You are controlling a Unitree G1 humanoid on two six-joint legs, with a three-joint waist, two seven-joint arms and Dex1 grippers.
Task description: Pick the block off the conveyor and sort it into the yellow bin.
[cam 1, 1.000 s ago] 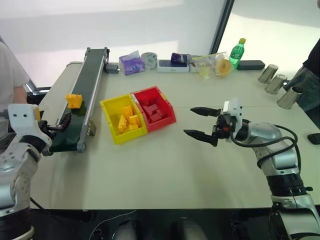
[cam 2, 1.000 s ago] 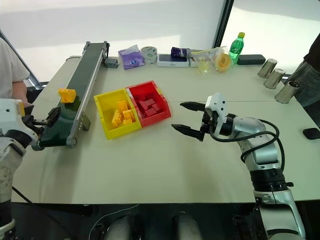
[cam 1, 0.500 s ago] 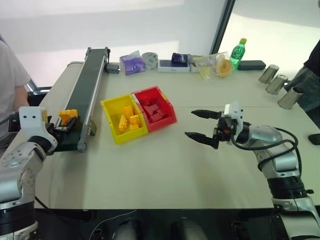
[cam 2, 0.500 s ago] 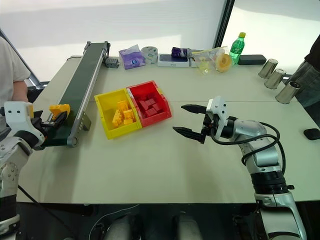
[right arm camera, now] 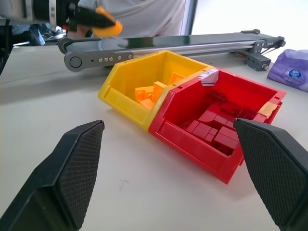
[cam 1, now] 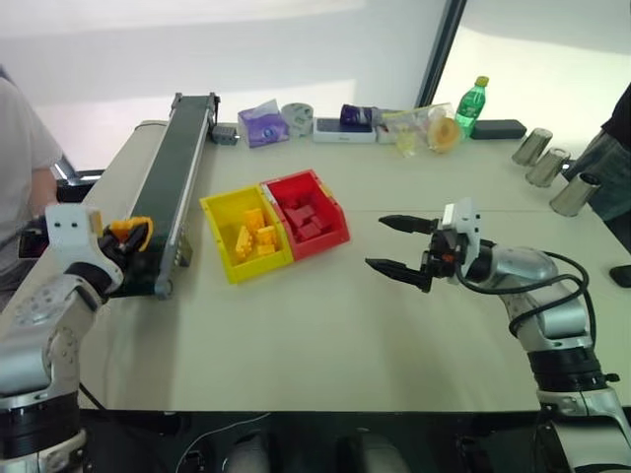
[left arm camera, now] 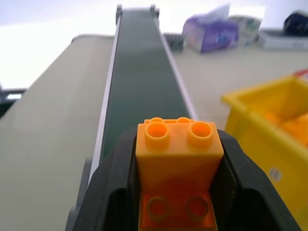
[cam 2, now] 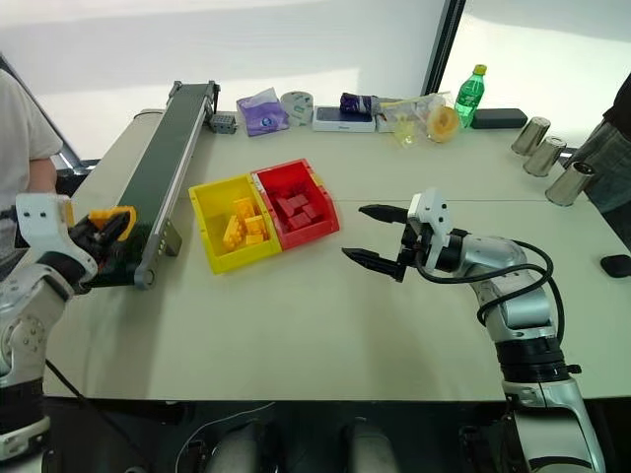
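Currently the left gripper (left arm camera: 179, 192) has its jaws clamped on the block (left arm camera: 178, 161), one black finger on each side of the yellow-orange brick, studs pointing up. Gripper and block sit over the near end of the conveyor (cam 1: 170, 177), at the left side of the table (cam 1: 325, 335); whether the block touches the belt cannot be told. Right gripper (cam 1: 394, 243) hangs above bare tabletop to the right of the bins, jaws spread wide, nothing between them. Yellow bin (cam 1: 237, 236) stands just right of the conveyor's near end, holding several yellow bricks; red bin (cam 1: 308, 212) touches its right side and holds dark red bricks. Far edge of table: purple pack (cam 1: 260, 126), green bottle (cam 1: 468, 103), metal cups (cam 1: 547, 168) at far right.
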